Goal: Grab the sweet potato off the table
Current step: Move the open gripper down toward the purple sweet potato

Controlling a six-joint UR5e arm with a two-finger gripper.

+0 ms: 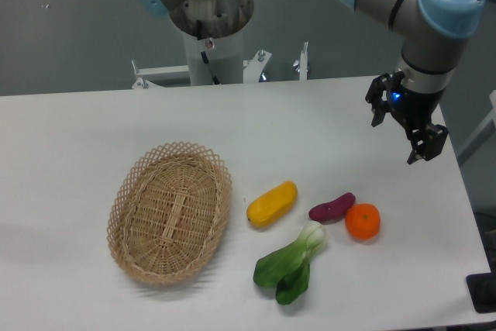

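Note:
The sweet potato (332,207), a small dark purple-red tuber, lies on the white table (325,122) right of centre, its right end touching or nearly touching the orange (363,221). My gripper (399,134) hangs above the table's right side, up and to the right of the sweet potato and well apart from it. Its black fingers are spread with nothing between them, so it is open.
A yellow-orange oblong vegetable (272,203) lies just left of the sweet potato. A green bok choy (291,263) sits below them. An oval wicker basket (170,211) stands at the left. The robot base (211,44) rises at the table's back edge.

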